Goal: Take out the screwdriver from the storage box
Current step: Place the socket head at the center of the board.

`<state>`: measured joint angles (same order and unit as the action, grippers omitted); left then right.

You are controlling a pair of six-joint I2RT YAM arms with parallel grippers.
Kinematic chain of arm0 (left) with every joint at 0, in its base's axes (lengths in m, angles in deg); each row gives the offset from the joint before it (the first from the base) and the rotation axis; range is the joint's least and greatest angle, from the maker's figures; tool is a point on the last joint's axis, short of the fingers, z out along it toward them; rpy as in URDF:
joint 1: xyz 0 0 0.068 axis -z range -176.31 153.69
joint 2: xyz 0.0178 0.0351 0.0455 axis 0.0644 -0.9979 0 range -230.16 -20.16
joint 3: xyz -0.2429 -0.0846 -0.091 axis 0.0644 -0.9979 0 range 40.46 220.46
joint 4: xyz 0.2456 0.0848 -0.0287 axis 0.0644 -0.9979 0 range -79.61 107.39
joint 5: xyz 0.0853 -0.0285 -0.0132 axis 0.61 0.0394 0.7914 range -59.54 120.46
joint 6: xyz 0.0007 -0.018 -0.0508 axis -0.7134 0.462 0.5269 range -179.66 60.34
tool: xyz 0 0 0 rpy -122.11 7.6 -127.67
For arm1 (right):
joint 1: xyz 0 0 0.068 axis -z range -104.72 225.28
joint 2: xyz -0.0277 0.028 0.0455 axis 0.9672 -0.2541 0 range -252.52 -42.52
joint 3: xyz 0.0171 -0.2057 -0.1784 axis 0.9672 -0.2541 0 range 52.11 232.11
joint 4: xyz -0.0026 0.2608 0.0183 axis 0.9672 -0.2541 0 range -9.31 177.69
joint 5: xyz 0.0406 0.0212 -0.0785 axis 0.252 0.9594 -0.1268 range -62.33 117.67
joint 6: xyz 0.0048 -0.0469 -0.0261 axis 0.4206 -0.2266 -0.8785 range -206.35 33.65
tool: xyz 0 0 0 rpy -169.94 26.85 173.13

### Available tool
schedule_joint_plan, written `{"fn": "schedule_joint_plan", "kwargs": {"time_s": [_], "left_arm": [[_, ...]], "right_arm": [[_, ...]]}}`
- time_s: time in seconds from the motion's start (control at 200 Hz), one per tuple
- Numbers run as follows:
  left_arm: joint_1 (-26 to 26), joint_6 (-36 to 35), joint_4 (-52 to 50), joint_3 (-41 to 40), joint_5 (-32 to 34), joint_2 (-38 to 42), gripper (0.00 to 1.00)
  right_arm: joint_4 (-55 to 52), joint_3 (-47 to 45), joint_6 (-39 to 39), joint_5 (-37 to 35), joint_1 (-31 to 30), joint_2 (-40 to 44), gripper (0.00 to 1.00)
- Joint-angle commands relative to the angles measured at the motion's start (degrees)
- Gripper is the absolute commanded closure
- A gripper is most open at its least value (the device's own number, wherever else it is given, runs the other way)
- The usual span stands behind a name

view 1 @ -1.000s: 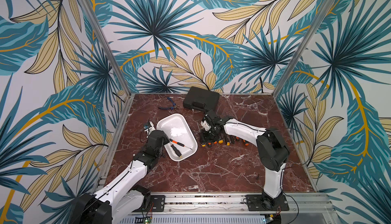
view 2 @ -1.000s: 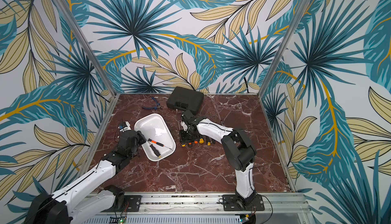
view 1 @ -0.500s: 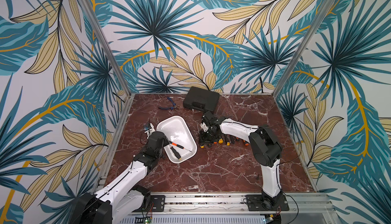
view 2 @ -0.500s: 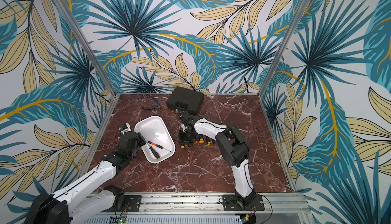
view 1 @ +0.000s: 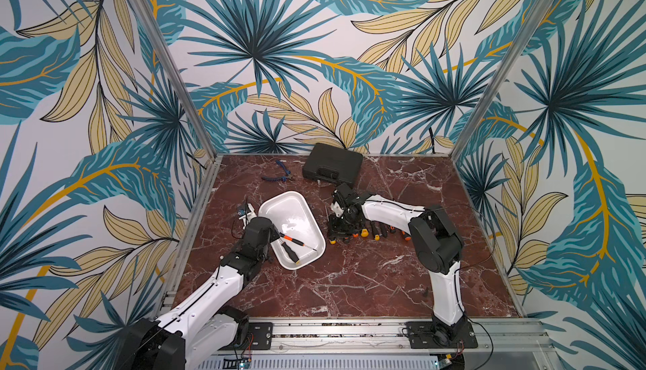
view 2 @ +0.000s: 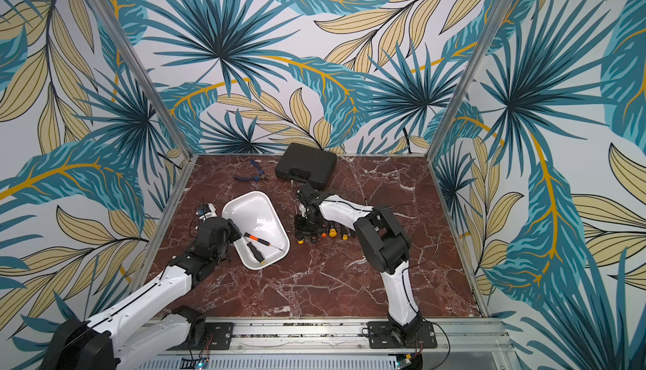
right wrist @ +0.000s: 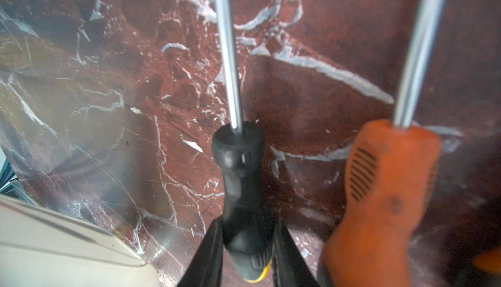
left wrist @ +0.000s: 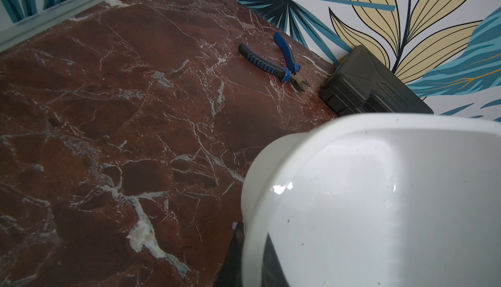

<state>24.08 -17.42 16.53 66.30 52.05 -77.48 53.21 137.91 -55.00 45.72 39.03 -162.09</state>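
White rounded plastic storage box (view 1: 290, 207) holding two screwdrivers (view 1: 288, 237)
The left fingers (left wrist: 233, 261) clamp its rim; the right fingers (right wrist: 206, 253) grasp a black-handled, yellow-capped screwdriver (right wrist: 244, 204) outside it.

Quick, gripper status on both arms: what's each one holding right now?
Left gripper: closed on the rim of the storage box.
Right gripper: closed on the black-handled screwdriver, outside the box.

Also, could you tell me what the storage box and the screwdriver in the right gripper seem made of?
The storage box: probably glossy white plastic, given its bright highlights and rounded rim. The screwdriver in the right gripper: matte black handle with a dimpled grip, likely rubbery plastic; bright, reflective shaft, apparently steel.
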Motion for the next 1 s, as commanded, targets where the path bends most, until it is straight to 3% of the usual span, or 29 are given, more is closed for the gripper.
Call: {"fn": "schedule_joint_plan", "kwargs": {"time_s": [0.0,0.596,0.997], "left_arm": [[-0.6,0.2,2.1,-0.1,-0.5,0.5,1.00],[-0.5,0.0,2.5,-0.5,-0.6,0.3,1.00],[-0.5,0.0,2.8,-0.3,-0.7,-0.2,1.00]], "right_arm": [[-1.4,1.3,0.6,-0.2,0.3,-1.0,0.70],[-1.4,1.3,1.8,-0.5,0.3,-1.2,0.64],[-4.5,2.6,0.1,-2.6,0.2,6.5,0.59]]}}
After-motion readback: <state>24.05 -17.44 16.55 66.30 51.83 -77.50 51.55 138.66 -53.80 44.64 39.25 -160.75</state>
